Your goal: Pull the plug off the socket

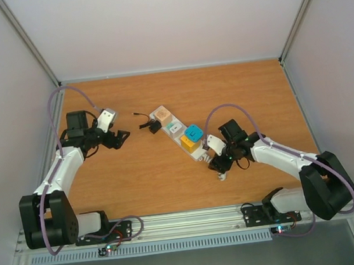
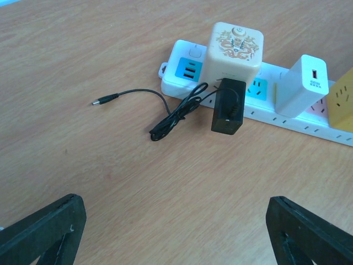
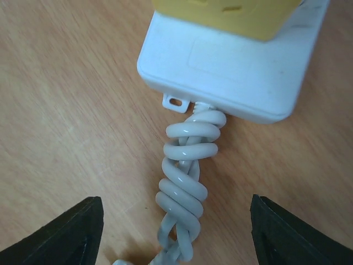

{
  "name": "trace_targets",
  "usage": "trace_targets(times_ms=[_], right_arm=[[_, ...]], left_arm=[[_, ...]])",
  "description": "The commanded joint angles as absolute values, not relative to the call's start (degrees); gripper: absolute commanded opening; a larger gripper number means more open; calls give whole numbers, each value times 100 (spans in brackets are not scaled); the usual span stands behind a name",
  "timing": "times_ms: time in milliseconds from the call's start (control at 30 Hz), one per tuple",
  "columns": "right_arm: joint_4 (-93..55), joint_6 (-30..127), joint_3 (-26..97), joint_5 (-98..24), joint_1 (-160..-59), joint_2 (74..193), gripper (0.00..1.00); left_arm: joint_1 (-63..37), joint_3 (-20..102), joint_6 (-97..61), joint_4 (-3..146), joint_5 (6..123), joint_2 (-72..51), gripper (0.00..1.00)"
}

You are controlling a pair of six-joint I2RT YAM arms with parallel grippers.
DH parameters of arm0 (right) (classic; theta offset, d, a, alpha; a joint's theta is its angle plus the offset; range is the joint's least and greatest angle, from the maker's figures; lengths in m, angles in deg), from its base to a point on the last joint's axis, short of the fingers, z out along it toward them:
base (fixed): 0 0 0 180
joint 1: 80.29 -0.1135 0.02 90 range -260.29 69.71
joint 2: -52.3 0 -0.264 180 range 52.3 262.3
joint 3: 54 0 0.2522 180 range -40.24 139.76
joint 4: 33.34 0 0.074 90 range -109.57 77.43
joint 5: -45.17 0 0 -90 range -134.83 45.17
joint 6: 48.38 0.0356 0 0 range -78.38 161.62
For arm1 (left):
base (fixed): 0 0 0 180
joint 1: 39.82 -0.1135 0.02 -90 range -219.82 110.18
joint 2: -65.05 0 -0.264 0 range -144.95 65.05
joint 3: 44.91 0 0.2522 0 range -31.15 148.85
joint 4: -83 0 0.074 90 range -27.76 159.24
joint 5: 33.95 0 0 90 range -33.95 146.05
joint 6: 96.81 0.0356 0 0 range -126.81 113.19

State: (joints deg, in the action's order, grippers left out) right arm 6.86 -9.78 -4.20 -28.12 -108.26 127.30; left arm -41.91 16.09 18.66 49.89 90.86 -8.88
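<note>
The socket [image 2: 182, 84], a long white power strip, lay slantwise in the middle of a wooden table [image 1: 138, 188], between the two arms. Several plugs sat along it: a cream cube adapter [image 2: 234, 52], a white charger [image 2: 302, 85], a teal block [image 1: 193, 132] and a yellow block [image 3: 231, 14]. A small black adapter [image 2: 228, 105] with a thin black lead [image 2: 165, 113] rested against the strip's side. The left gripper [image 2: 176, 229] hovered near that end with its fingers spread wide and nothing between them. The right gripper [image 3: 176, 232] hung just above the strip's other end and its twisted white cord [image 3: 185, 176], its fingers also apart and holding nothing. The step looked like an approach, with no contact made. To do it well, one claw would probably need to pin the strip flat while the other clamped a plug by its flat sides and drew it straight off the strip's face without rocking it, since the light strip would likely lift along with the plug. It could not be made out which plug was meant, or whether the black adapter was seated in an outlet or only leaning there. The yellow block was cut off at the frame edge in both wrist views, and only the fingertips of each claw showed in them.
</note>
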Motion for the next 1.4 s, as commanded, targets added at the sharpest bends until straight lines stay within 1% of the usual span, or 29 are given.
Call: trace_targets(times_ms=[0, 33, 67, 100, 233, 333, 400, 533, 667, 767, 967, 1167, 1267, 1367], right_arm=[[1530, -963, 112, -2806, -10764, 12400, 77], [1748, -969, 245, -2819, -10752, 12357, 79], [1909, -975, 384, -2826, -10735, 12334, 90], [2087, -973, 569, -2818, -10710, 12312, 97], [2514, -667, 1569, -2540, -10657, 12464, 99], [2647, -121, 2672, -2268, -10653, 12984, 99], [2452, 283, 3349, -2321, -10665, 13427, 97], [2061, 1127, 4697, -2614, -10798, 14524, 90], [1923, 1501, 5578, -2750, -11061, 15354, 90], [1783, 1568, 5912, -3099, -11289, 15840, 90], [1622, 1779, 6469, -3346, -11486, 16859, 89], [1524, 1828, 6913, -3736, -11608, 17695, 84], [1511, 1815, 7069, -3961, -11627, 17970, 82], [1492, 1831, 7127, -3913, -11631, 18134, 77]], left_arm=[[-4150, 1745, 2085, 4959, 9338, -896, 91], [-4153, 1748, 2087, 4956, 9352, -883, 91], [-4149, 1745, 2087, 4955, 9362, -879, 91], [-4153, 1737, 2087, 4961, 9378, -864, 91], [-4149, 1682, 2056, 5071, 9400, -834, 92], [-4154, 1693, 2052, 5093, 9402, -859, 92], [-4150, 1711, 2068, 5077, 9404, -882, 92], [-4143, 1720, 2081, 4990, 9437, -893, 89], [-4140, 1671, 2086, 4914, 9330, -766, 88], [-4145, 1558, 2087, 4973, 9251, -635, 88], [-4140, 1522, 2107, 4897, 9299, -627, 88], [-4134, 1503, 2090, 4904, 9364, -667, 87], [-4119, 1453, 2070, 4961, 9417, -682, 88], [-4066, 1410, 2142, 4983, 9388, -746, 87]])
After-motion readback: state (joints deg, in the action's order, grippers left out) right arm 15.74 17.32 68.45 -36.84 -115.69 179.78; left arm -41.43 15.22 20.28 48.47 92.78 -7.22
